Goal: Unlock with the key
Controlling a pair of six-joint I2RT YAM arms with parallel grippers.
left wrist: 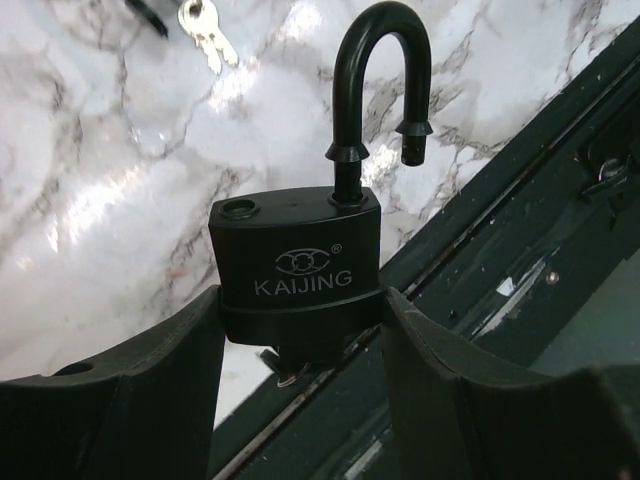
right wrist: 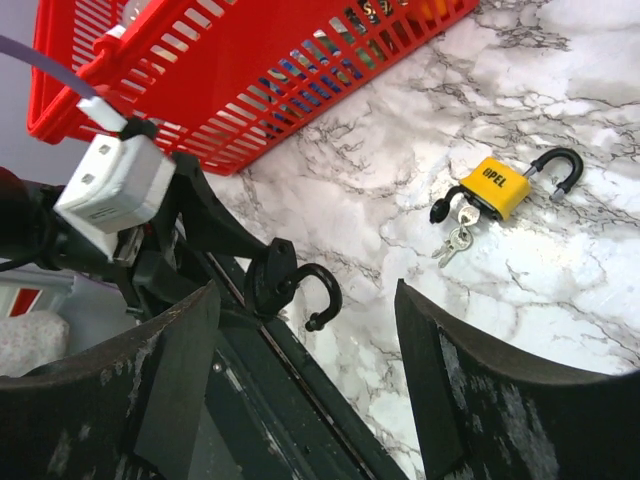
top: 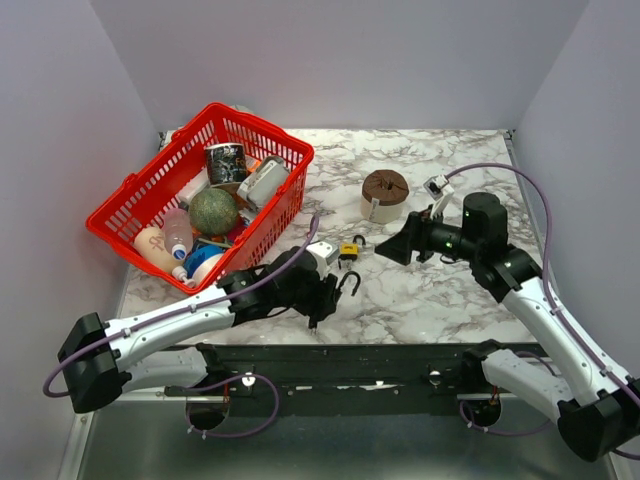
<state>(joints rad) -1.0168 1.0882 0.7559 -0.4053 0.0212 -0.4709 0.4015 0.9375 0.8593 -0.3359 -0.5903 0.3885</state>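
Note:
My left gripper (top: pixel 327 293) (left wrist: pixel 300 300) is shut on the body of a black padlock (left wrist: pixel 298 262) (right wrist: pixel 270 280) (top: pixel 347 285). Its shackle (left wrist: pixel 380 90) stands open and lifted out of one hole. A small dark piece with a silvery tip, the key (left wrist: pixel 287 372), sticks out under the padlock's body and is mostly hidden. My right gripper (top: pixel 396 248) (right wrist: pixel 305 290) hangs open a little to the right of the padlock, with nothing between its fingers.
A yellow padlock (top: pixel 350 250) (right wrist: pixel 495 187) with an open shackle and its own silvery keys (right wrist: pixel 455 240) (left wrist: pixel 205 30) lies on the marble beyond. A red basket (top: pixel 130 195) full of items stands back left. A brown tape roll (top: pixel 384 195) stands mid-back. A dark rail (top: pixel 330 365) runs along the near edge.

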